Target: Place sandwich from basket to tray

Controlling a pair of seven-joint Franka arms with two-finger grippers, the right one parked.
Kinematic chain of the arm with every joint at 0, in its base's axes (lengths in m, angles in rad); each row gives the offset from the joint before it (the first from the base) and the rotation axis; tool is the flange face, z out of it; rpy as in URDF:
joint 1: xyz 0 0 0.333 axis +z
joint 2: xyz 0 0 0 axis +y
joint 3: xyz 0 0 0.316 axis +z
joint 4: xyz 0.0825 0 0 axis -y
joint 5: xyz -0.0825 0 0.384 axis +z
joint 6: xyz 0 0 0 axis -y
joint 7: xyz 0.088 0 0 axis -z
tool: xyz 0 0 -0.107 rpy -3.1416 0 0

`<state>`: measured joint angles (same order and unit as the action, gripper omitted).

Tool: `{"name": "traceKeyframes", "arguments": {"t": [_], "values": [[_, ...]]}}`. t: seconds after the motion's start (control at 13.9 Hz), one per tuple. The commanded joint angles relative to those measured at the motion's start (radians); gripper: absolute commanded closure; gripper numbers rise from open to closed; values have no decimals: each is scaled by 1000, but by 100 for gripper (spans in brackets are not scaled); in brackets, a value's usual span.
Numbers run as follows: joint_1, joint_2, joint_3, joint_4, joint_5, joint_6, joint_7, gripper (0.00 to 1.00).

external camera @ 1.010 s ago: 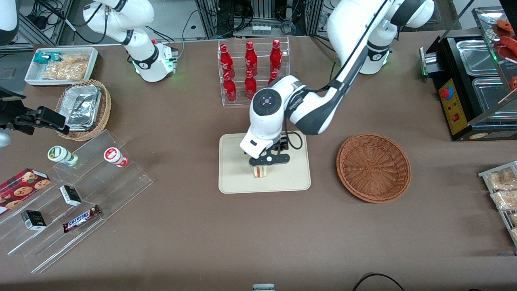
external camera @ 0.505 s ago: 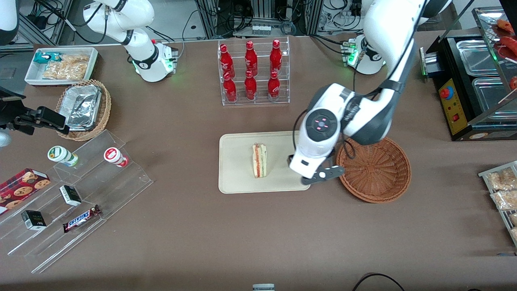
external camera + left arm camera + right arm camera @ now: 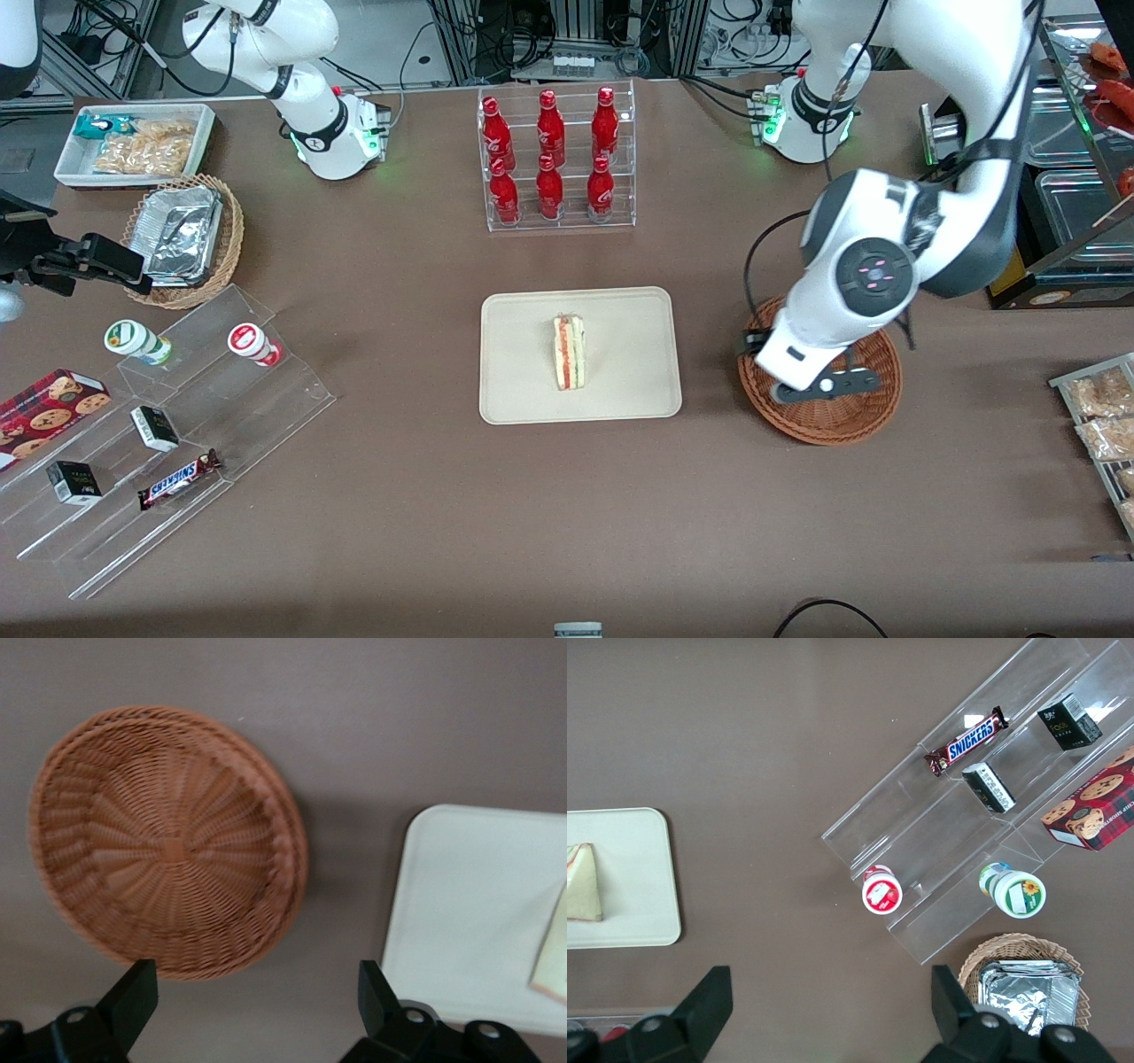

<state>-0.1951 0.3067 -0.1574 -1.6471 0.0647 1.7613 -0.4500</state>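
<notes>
Your sandwich is parked on the tray, hand's up over the basket

Nearest you, the hand [image 3: 826, 385] hangs over the near part of the basket [image 3: 864, 416], fingers [image 3: 131, 994] spread wide with nothing between them. The sandwich [image 3: 569, 352] stands on edge mid-tray [image 3: 523, 390], well apart from it. Farther off on the surface [image 3: 425, 514] is a rack of red bottles [image 3: 553, 159].

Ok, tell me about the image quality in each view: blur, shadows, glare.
Front view: sharp and evenly lit, with soft shadows beside the tray and under the working arm; the tool hangs over the basket. Left wrist view: slightly soft all over, the basket weave smeared, the sandwich cut off at the frame edge, the tool's fingers spread wide. Right wrist view: crisp, with glare on the clear plastic shelves.
</notes>
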Motion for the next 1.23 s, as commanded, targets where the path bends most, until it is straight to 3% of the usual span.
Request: {"name": "traceKeyframes", "arguments": {"t": [0.0, 0.51, 0.87, 1.15], "values": [[63, -116, -11, -50, -16, -91, 156, 0], [233, -293, -10, -45, -28, -233, 483, 0], [232, -340, 74, 4, -29, -243, 517, 0], [233, -336, 85, 26, -100, -240, 507, 0]]}}
